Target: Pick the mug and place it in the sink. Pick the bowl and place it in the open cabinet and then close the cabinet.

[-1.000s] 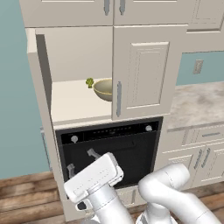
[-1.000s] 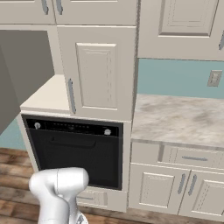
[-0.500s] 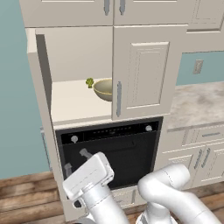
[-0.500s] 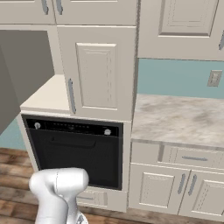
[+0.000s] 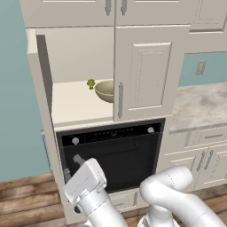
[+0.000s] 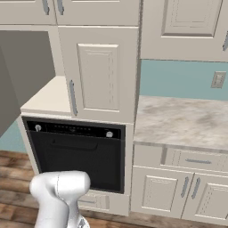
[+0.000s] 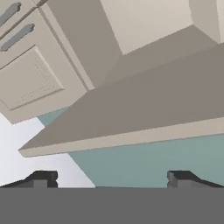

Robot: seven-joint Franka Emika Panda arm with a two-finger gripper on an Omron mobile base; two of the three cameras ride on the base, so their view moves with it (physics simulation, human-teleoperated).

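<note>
Over the last second the gripper dropped lower in the left base view and now sits at 7 o'clock, in front of the black oven; base views otherwise unchanged, so the base is parked. Fingers apart, holding nothing; hand view shows both tips wide with teal wall between them

The bowl is already inside the cabinet, at 12 o'clock just left of the shut right door, small green item beside it. So placing looks done; closing remains. Left door swung open edge-on at 9 o'clock, likely next target

Cabinet floor plain beige. Marble counter at 3 o'clock, teal wall, wood floor. Mug and sink: can't tell
</note>
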